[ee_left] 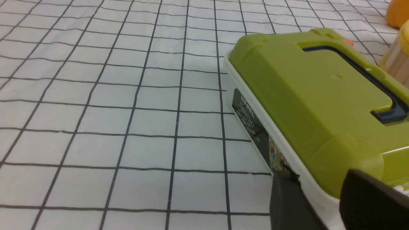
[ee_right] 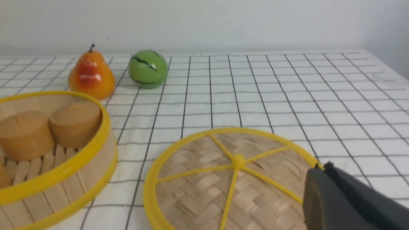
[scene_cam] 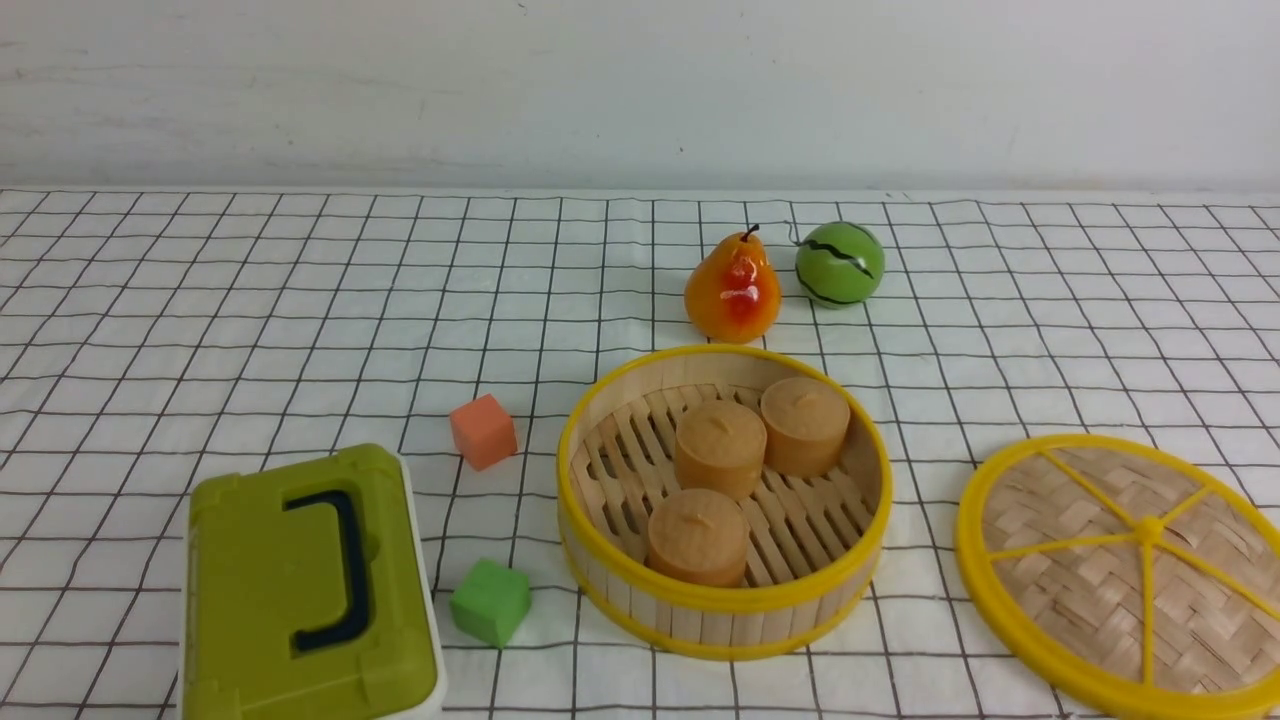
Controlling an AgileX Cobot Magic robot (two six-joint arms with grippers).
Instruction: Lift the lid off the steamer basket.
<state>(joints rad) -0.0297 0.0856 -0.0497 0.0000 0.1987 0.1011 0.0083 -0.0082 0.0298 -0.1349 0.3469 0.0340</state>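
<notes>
The lid (scene_cam: 1130,575) lies flat on the tabletop (scene_cam: 250,300) at lower right of the front view, apart from the open steamer basket (scene_cam: 722,600), so removal seems finished and only retreat remains; the left arm's fingers are partly open, the right arm's closed.

Lid (scene_cam: 1090,570) right of steamer basket (scene_cam: 722,605)

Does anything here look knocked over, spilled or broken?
Nothing stands out. The lid lies flat on the cloth, apart from the steamer basket, on its right. Three tan cakes sit upright inside. The pear stands upright.
</notes>
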